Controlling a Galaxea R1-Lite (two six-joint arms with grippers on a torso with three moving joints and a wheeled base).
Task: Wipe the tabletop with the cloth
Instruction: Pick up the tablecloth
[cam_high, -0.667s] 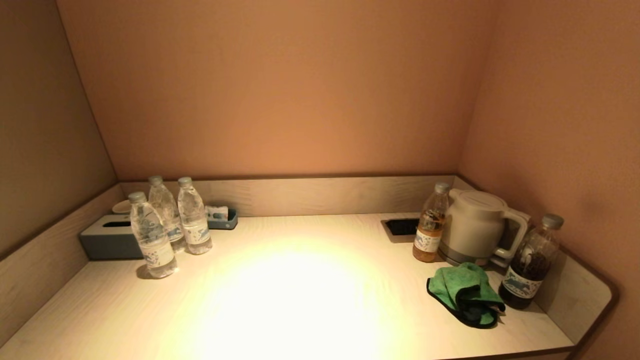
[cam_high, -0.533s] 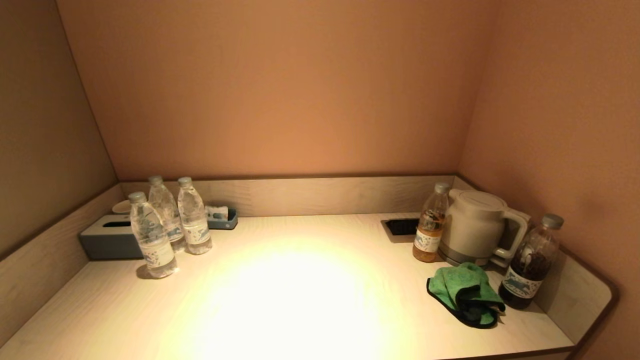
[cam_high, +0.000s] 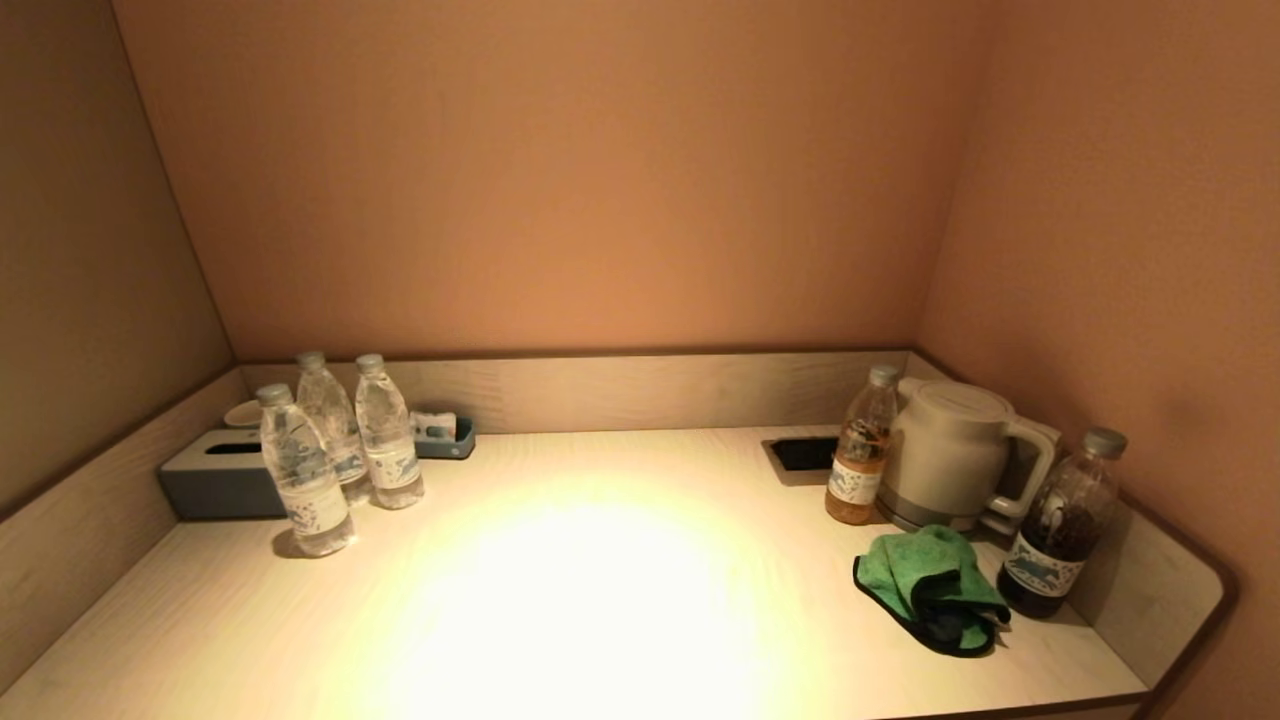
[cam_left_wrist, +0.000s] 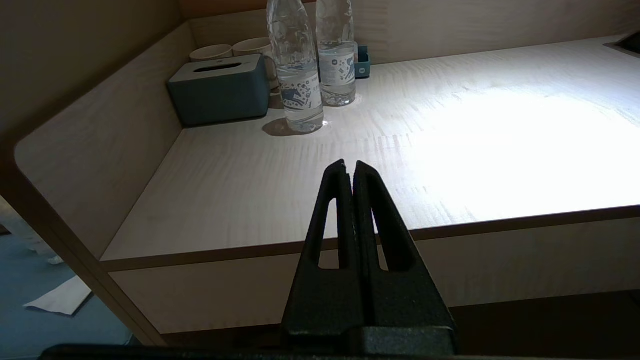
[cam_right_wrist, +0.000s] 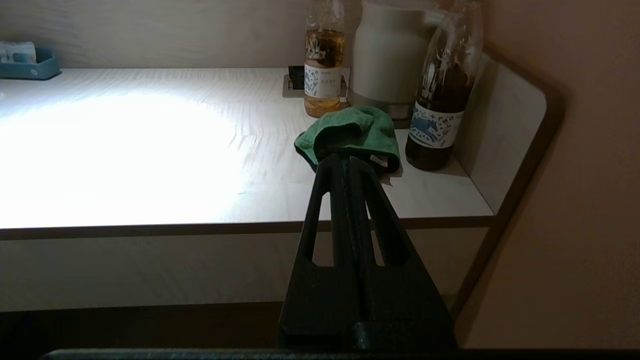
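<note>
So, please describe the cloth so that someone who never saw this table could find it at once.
Look at the right end of the tabletop, where a white kettle stands near the corner. The cloth lies crumpled just in front of it, between an amber bottle and a dark bottle. It is the only soft green thing there, edged in black.

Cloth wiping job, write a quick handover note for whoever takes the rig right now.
Left gripper: shut, empty, held off the front edge of the tabletop.
Right gripper: shut, empty, off the front edge, pointed at the cloth.
Cloth lies bunched at the right end, in front of the kettle, beside the dark bottle.
Done: nothing.
Left: grasp the cloth, wipe the tabletop.
</note>
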